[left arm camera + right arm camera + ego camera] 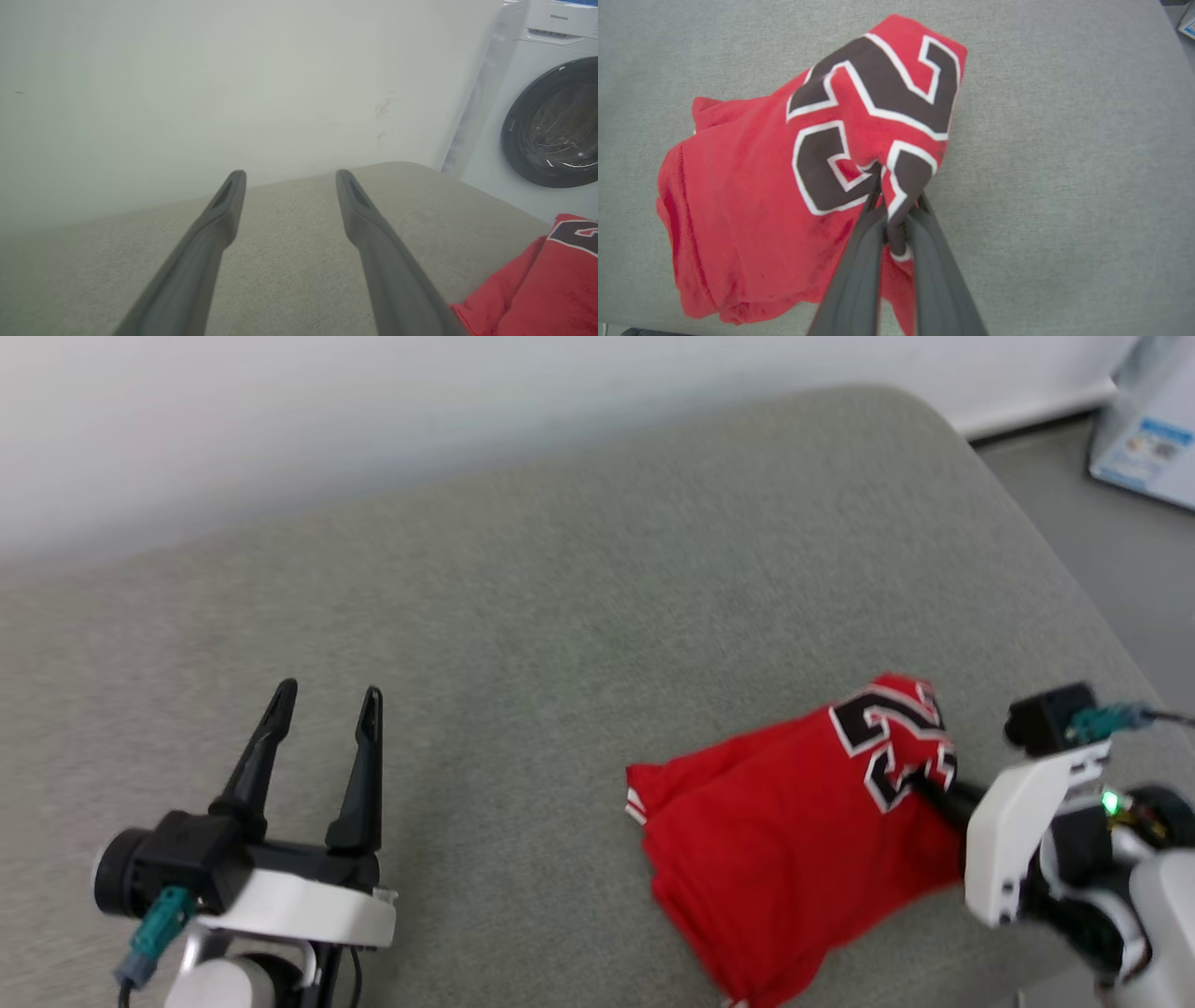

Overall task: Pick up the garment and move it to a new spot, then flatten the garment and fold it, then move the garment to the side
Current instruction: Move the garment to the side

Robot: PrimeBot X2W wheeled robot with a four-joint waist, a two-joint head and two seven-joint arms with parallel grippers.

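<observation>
The garment [794, 821] is a red jersey with black, white-outlined numbers, bunched in a folded heap on the right side of the grey cushion [560, 616]. My right gripper [896, 186] is shut on a pinch of its numbered fabric [859, 140], with cloth squeezed between the two dark fingers. In the head view that right gripper [934, 789] comes in from the right edge against the garment. My left gripper [327, 700] stands open over bare cushion at the lower left, well apart from the garment. A red corner of the garment [537, 289] lies to the right of the open left gripper [289, 179].
A white wall [373, 420] runs behind the cushion. A white washing machine [551, 116] with a dark round door stands past the cushion's far right end. A blue-and-white box [1153, 439] sits on the floor at the upper right. The cushion's right edge [1074, 579] curves down near my right arm.
</observation>
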